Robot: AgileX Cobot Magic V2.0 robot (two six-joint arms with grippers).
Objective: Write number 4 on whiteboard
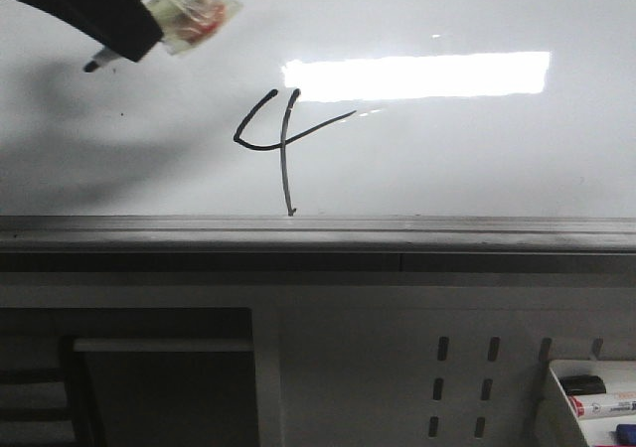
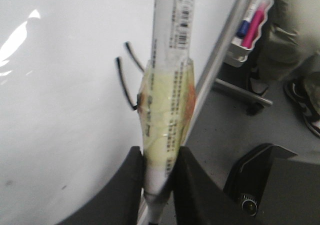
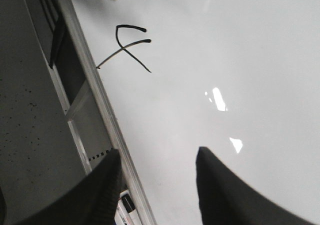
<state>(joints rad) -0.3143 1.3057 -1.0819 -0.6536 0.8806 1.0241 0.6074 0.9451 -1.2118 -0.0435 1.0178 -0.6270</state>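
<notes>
The number 4 (image 1: pixel 281 139) sits mid whiteboard (image 1: pixel 477 159), stem reaching its bottom rail. Left end effector (image 2: pixel 159 172) is clamped on the taped marker (image 2: pixel 167 110), up-left of the 4, probably lifted clear. Right end effector (image 3: pixel 157 177) hangs apart, empty.

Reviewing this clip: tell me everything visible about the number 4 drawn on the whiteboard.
The number 4 is a thin black marker drawing on the glossy whiteboard, just below and left of the bright light reflection. Its top is open: a hooked left stroke curves down into a crossbar rising to the right, and a long, slightly wavy stem runs down to the grey bottom rail. Nothing touches it; the marker in the left gripper is up and to the left.
</notes>
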